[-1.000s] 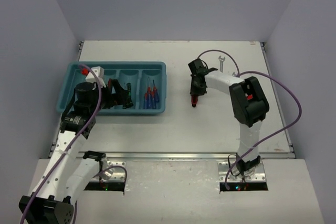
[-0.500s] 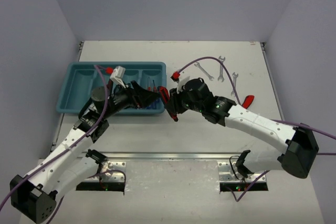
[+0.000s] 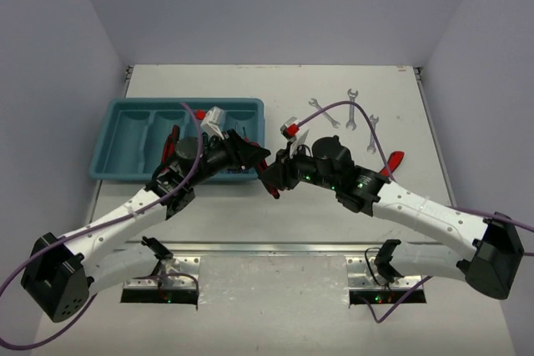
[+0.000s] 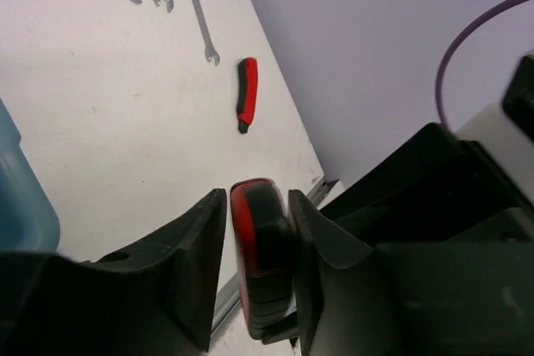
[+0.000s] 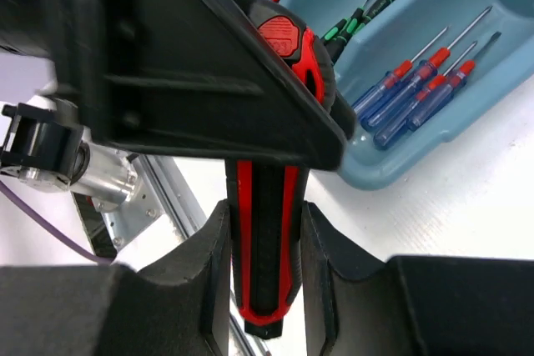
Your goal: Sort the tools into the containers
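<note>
A: Where was the top camera?
B: High behind the arm bases (image 3: 163, 278), looking down on the whole surface (image 3: 275, 89) from afar.
A: And the wrist cameras?
B: Very near. Left faced past the left claw (image 4: 257, 206) toward the wrenches (image 4: 200, 31); right faced the tray (image 5: 417, 152). All three shared the red-handled tool (image 4: 260, 264).

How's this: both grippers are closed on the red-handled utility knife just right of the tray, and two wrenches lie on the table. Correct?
Not quite: the top external view shows three wrenches on the table, not two. The rest holds: left gripper and right gripper are both closed on the red-handled utility knife just right of the tray.
</note>
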Available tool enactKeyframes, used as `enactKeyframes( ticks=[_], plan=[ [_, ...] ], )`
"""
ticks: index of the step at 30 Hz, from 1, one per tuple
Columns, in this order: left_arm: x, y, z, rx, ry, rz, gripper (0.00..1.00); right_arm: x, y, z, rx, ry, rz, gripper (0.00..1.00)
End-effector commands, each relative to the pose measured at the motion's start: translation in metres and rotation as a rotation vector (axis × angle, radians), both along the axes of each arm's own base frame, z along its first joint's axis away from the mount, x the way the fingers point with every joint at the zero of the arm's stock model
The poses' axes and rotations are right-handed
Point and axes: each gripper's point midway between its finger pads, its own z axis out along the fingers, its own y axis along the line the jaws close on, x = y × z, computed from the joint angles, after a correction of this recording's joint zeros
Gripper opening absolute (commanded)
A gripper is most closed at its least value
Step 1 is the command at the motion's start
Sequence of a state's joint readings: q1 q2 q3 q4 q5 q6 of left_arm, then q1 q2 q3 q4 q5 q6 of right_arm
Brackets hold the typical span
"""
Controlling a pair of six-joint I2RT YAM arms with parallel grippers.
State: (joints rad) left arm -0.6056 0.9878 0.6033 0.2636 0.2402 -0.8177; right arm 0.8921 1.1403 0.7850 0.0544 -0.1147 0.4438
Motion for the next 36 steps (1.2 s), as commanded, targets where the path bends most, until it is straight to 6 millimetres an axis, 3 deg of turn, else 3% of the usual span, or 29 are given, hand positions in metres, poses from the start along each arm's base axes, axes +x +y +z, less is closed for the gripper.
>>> enactKeyframes(
  ticks=[1,2,3,4,5,8,9,14,16,20,26,28,30,31,32,33,35,36],
  plan=[
    [0.004,-0.015,0.017,-0.039,-0.057,-0.01,0.03,0.01,0.001,0.033,0.081,-0.109,-0.034,0.05],
    [0.006,-0.013,0.017,-0.028,-0.058,0.004,0.0,0.013,-0.002,0.032,0.071,-0.111,-0.054,0.18],
    [0.009,-0.011,0.016,-0.007,-0.059,0.024,0.0,0.016,-0.005,0.03,0.059,-0.113,-0.076,0.4],
    [0.013,-0.007,0.015,0.039,-0.064,0.043,0.0,0.018,-0.009,0.026,0.043,-0.111,-0.098,0.76],
    [0.02,0.0,0.013,0.095,-0.068,0.082,0.0,0.022,-0.015,0.023,0.022,-0.115,-0.127,0.95],
    [0.063,0.072,0.015,0.445,-0.065,0.393,0.0,0.046,-0.069,0.001,-0.218,-0.098,-0.391,0.99],
    [0.079,0.113,0.018,0.551,-0.058,0.578,0.0,0.046,-0.087,-0.008,-0.298,-0.089,-0.449,0.99],
    [0.108,0.254,0.023,0.927,0.056,0.973,0.0,0.047,-0.158,0.001,-0.347,-0.175,-0.682,0.99],
    [0.122,0.288,0.011,0.992,0.12,1.023,0.01,0.046,-0.175,0.005,-0.338,-0.199,-0.72,0.99],
    [0.143,0.328,-0.022,1.102,0.295,1.04,0.0,0.044,-0.191,0.003,-0.342,-0.218,-0.745,0.99],
    [0.151,0.354,-0.074,1.384,0.473,1.009,0.0,0.042,-0.184,-0.005,-0.329,-0.211,-0.699,0.99],
    [0.146,0.361,-0.096,1.489,0.545,0.974,0.07,0.042,-0.182,-0.007,-0.325,-0.207,-0.687,0.99],
    [0.143,0.361,-0.107,1.516,0.583,0.956,0.29,0.041,-0.179,-0.009,-0.322,-0.205,-0.671,0.99],
    [0.145,0.358,-0.107,1.492,0.585,0.947,0.53,0.04,-0.179,-0.01,-0.322,-0.204,-0.666,0.99],
    [0.148,0.351,-0.105,1.446,0.576,0.931,0.89,0.04,-0.179,-0.01,-0.324,-0.204,-0.665,0.99],
    [0.152,0.345,-0.092,1.399,0.548,0.94,1.0,0.041,-0.179,-0.011,-0.327,-0.204,-0.669,0.99],
    [0.156,0.325,-0.062,1.323,0.457,0.926,1.0,0.042,-0.18,-0.013,-0.34,-0.205,-0.675,0.99],
    [0.159,0.31,-0.038,1.295,0.383,0.925,1.0,0.043,-0.182,-0.015,-0.353,-0.204,-0.686,0.99]
  ],
)
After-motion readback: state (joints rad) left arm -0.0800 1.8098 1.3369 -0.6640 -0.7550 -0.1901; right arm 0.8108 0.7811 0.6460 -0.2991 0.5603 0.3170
